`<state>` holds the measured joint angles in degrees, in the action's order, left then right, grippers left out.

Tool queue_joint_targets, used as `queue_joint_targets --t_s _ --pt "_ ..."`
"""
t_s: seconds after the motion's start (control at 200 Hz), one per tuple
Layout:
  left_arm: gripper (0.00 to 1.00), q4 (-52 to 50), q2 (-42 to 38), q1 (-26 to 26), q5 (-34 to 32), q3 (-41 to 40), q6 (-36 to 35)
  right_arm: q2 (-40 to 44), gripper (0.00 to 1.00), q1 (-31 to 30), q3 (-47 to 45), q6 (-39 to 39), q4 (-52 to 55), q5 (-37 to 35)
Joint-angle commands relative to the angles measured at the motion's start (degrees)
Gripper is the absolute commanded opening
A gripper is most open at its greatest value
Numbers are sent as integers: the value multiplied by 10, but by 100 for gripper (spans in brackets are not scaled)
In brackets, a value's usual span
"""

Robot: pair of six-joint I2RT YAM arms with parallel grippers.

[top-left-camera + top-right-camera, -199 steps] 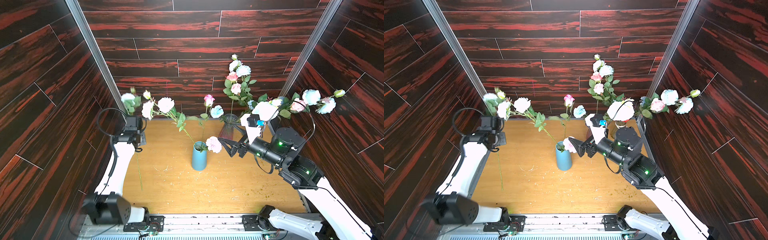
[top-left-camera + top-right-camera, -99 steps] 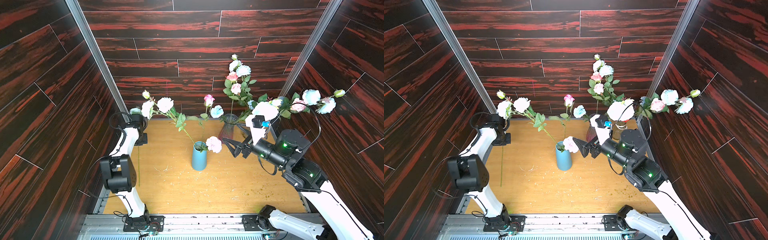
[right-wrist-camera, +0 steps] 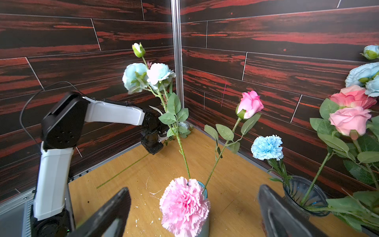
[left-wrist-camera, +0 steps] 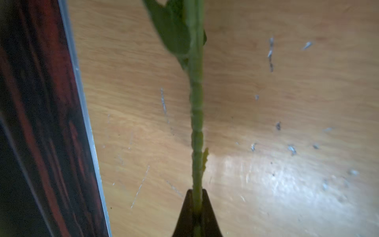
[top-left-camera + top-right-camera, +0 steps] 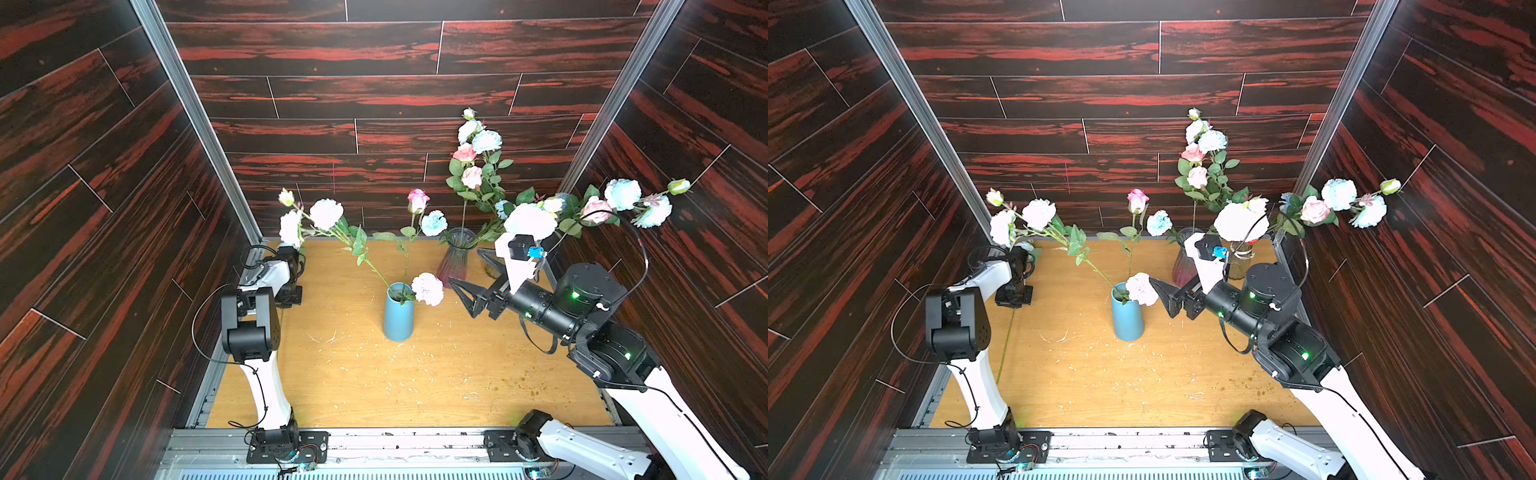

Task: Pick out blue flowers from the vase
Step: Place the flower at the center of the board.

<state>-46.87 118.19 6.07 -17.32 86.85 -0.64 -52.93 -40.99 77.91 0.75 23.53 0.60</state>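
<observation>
- Clamping a green stem [image 4: 196,123] in the left hand [image 4: 196,195], jaws closed tight on it, low at the far left corner of the surface [image 5: 374,374]; judging this as the set-down stage for one flower already pulled.
- Trailing the free end of the stem toward the front along the left edge. Leaving its pale bloom [image 3: 183,124] half hidden behind leaves at the corner, colour unconfirmed.
- Calling next for laying the stem flat, releasing the grip, then lifting clear without snagging the leaves.
- Keeping three stems in the blue vase [image 5: 398,318] at centre:
  - a blue spray [image 5: 326,212] leaning left
  - a pink rose [image 5: 417,199] standing upright
  - a pink carnation [image 5: 428,289] drooping over the rim on the side facing the right arm
- Hovering the right hand [image 3: 194,187], jaws spread wide and empty, just beside the pink carnation and aimed at the vase mouth.
- Calling here for reaching past the pink carnation, closing on the thin stem of the blue spray above the rim, and drawing out along its lean, so avoiding a tipped vase.
- Noting further right a glass vase [image 5: 457,257] carrying a blue carnation [image 5: 433,222], with more pale blue blooms beyond it; treating these as candidates for later picks.
</observation>
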Motion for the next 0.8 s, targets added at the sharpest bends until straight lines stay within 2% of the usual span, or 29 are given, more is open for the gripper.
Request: queue_joint_targets --t_s 0.0,0.03,0.09,0.24,0.316,0.436,0.551,0.631,0.757,0.797 --pt "0 -13 8 -1 -20 -14 -10 11 99 3 -6 5 -4 -5" --pt "1 -18 9 -1 -21 -13 -8 11 99 3 -6 4 -4 -4" --pt "13 -31 8 -3 -18 -7 -1 9 99 3 -5 4 -4 -1" --pt "31 -58 -5 -9 -16 0 17 6 99 3 -3 2 -4 4" --pt "43 -73 -12 -14 -23 4 26 7 99 3 -4 2 -3 6" --pt "44 -83 -56 -17 -42 10 58 7 99 3 -4 1 -4 5" --pt "44 -58 -151 -16 -42 -6 95 6 99 3 -7 1 -7 3" --pt "45 -10 -249 -17 0 -43 124 4 98 3 -8 2 -11 4" --pt "55 131 -424 -36 82 -168 172 3 97 4 -13 1 -20 19" --pt "58 205 -476 -48 96 -221 192 6 95 3 -14 1 -22 28"
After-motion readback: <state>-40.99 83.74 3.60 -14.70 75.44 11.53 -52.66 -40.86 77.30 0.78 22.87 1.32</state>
